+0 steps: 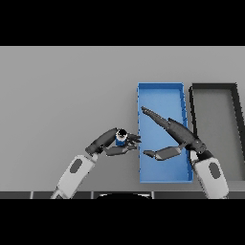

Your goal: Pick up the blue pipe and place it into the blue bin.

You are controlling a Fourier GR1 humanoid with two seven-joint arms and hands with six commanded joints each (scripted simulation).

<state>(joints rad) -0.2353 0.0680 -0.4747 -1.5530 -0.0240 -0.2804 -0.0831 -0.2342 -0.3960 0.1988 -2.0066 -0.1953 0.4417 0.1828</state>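
Observation:
The blue pipe (121, 138) is a short blue cylinder with a dark open top, standing just left of the blue bin (161, 92). My left hand (106, 141) comes in from the lower left and has its fingers and thumb curled round the pipe. My right hand (178, 135) hovers over the blue bin, open, with fingers stretched toward the upper left and the thumb pointing left below them. It holds nothing.
A dark grey bin (215, 87) stands right of the blue bin, almost touching it. The grey table (67, 95) stretches wide to the left and toward the back.

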